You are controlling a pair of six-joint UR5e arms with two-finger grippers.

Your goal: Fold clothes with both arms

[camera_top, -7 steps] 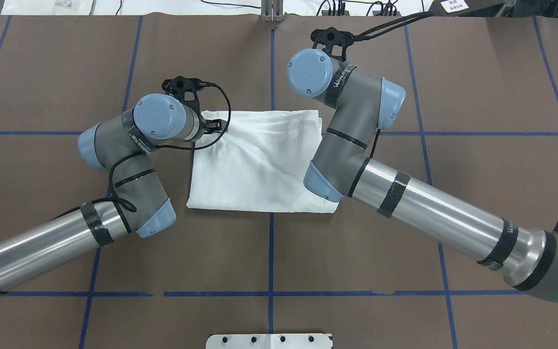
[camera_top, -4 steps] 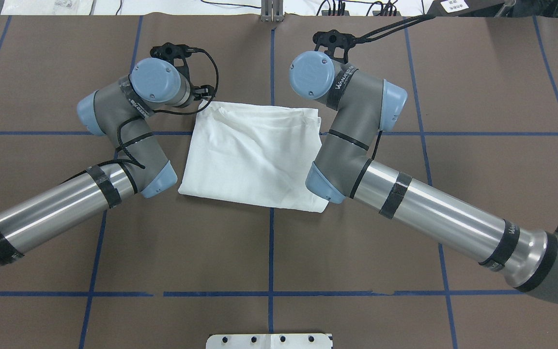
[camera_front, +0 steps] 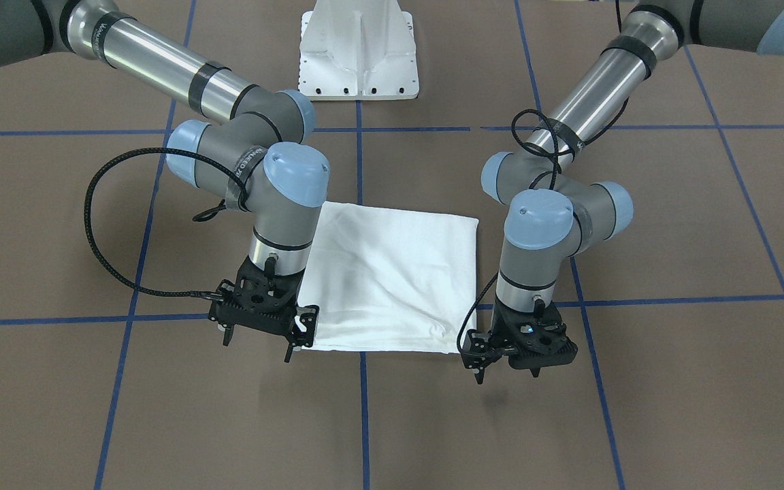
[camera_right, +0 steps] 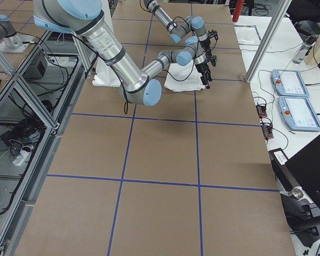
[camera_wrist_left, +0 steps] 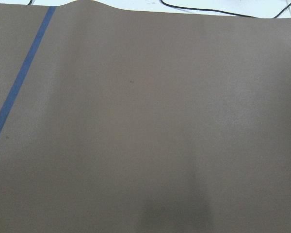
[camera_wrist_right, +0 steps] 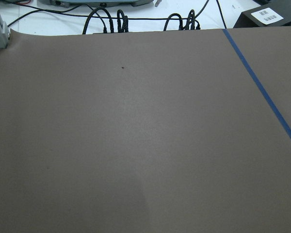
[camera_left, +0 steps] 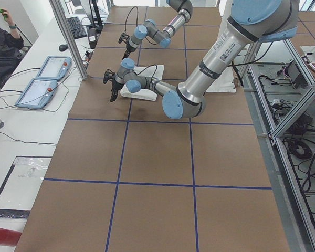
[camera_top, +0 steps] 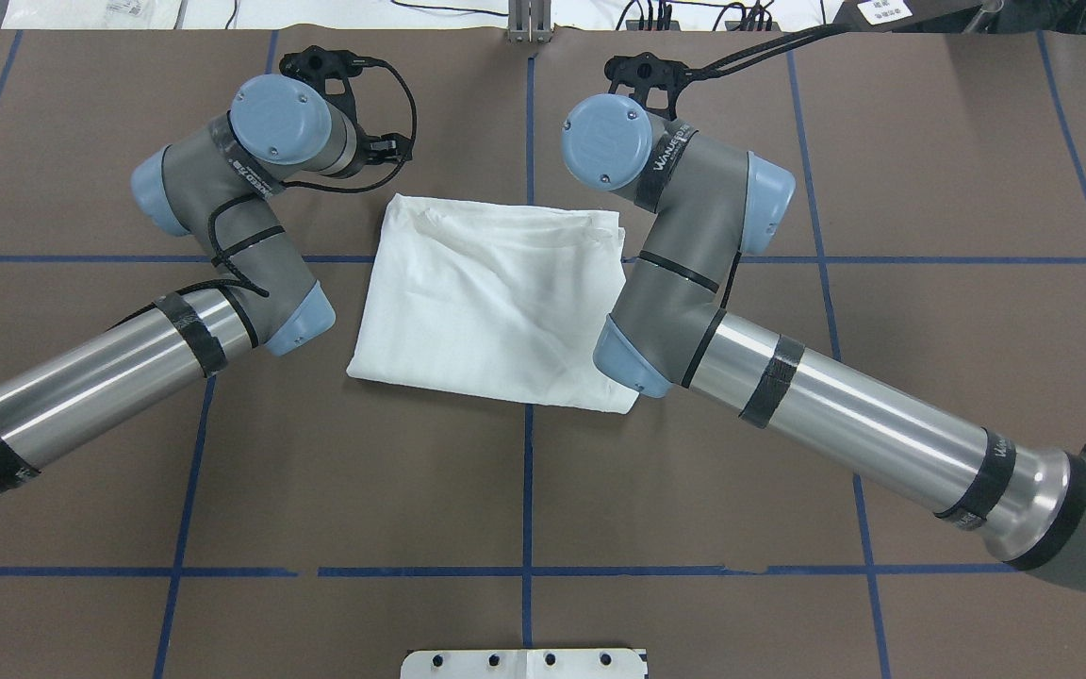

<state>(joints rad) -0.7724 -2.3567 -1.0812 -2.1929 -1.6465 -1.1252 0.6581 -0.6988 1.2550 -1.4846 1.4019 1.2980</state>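
Observation:
The white shirt (camera_top: 496, 302) lies folded into a rough rectangle at the middle of the table, no text block showing; it also shows in the front-facing view (camera_front: 392, 279). My left gripper (camera_front: 509, 373) hangs open and empty above the table, just off the shirt's far corner on my left side. My right gripper (camera_front: 257, 347) hangs open and empty at the other far corner, raised above the cloth's edge. Both wrist views show brown table with a blue tape line, and the white bench and cables beyond its edge, no fingers and no cloth.
The white pedestal base (camera_front: 359, 51) stands at the robot's side of the table. Blue tape lines (camera_top: 528, 471) grid the brown table cover. Cables (camera_wrist_right: 106, 19) run along the far table edge. Two control tablets (camera_left: 42, 79) lie on the bench beyond that edge.
My left gripper has moved up and away toward the far edge. The shirt's left side settled flat. The right arm barely moved.

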